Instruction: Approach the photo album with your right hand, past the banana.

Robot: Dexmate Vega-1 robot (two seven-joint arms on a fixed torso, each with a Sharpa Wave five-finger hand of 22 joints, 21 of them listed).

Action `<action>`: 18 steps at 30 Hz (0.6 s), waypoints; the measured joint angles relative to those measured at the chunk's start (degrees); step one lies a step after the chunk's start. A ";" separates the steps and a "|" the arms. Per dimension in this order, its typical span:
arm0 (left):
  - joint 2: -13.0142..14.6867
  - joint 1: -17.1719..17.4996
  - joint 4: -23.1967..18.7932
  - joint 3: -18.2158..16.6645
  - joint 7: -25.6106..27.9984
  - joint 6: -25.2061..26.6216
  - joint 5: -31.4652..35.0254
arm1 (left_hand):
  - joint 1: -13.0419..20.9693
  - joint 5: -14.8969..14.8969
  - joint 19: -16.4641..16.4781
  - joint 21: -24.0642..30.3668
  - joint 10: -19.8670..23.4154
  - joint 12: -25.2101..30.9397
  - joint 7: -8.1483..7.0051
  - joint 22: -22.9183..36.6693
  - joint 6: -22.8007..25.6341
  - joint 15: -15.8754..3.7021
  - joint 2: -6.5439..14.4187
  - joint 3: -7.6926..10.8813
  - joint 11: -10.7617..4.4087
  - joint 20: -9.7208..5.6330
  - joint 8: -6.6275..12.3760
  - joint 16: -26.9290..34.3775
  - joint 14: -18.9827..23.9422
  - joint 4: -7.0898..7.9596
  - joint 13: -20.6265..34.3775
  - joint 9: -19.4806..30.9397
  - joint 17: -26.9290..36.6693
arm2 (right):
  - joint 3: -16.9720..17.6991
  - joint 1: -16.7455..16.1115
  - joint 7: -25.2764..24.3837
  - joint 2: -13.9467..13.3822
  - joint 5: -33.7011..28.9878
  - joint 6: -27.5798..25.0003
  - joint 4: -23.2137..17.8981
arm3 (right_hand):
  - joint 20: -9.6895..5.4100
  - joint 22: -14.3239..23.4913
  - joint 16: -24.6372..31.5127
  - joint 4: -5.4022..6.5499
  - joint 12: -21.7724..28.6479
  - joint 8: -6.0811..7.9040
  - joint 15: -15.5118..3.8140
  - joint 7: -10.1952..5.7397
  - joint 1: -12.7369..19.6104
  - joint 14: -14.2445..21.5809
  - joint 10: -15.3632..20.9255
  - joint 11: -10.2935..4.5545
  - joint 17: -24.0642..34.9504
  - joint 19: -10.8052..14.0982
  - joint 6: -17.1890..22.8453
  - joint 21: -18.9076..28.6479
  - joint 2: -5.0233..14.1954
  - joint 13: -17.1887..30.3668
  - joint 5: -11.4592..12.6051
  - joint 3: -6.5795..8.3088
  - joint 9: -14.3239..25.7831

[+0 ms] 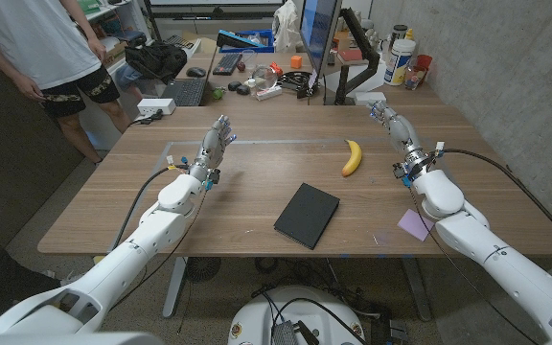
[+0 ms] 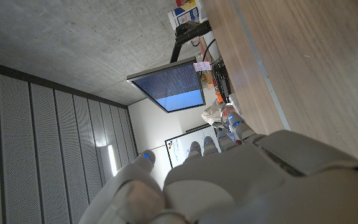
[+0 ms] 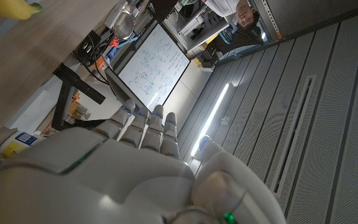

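The photo album (image 1: 307, 214) is lying near the desk's (image 1: 257, 168) front edge, about midway along it, with the banana (image 1: 353, 157) sitting beyond it toward the right. The right hand (image 1: 389, 119) is hovering released, fingers apart, near the far right corner, bare wood lying between it and the banana. The left hand (image 1: 215, 142) is waiting released, holding nothing, toward the far left side.

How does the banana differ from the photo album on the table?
The banana is yellow and curved; the photo album is black, flat and rectangular. The banana lies farther from the robot, the photo album nearer the table's front edge. The album looks larger. Both lie untouched on the wooden table.
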 measured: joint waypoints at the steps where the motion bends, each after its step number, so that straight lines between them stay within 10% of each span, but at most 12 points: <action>1: 0.00 -0.01 0.01 0.00 0.00 0.00 0.00 | 0.00 0.00 0.00 0.00 0.00 0.00 0.00 0.00 0.00 0.00 0.00 0.00 0.00 0.00 0.00 0.00 0.00 0.00 0.00 0.00 0.00 | 0.00 0.00 -0.14 0.00 -0.35 0.19 0.00 | 0.00 0.00 0.00 0.00 0.00 0.00 0.00 0.07 0.00 0.00 0.00 0.00 0.00 0.00 0.07 0.00 0.00 0.00 0.00 0.00 0.00; 18: 0.10 -0.05 -0.22 0.01 0.01 0.00 0.15 | 0.00 0.00 0.00 0.24 0.00 0.00 0.00 0.00 0.00 0.00 0.00 -0.26 0.00 0.00 0.00 0.00 0.00 -0.07 0.00 0.00 0.00 | 1.52 -2.10 -1.93 -1.30 -5.02 3.16 -2.68 | 0.00 0.00 0.00 -0.24 -0.01 0.00 0.01 0.08 0.00 0.61 0.61 -0.01 0.01 0.62 0.68 0.00 0.00 0.00 0.00 0.24 -0.10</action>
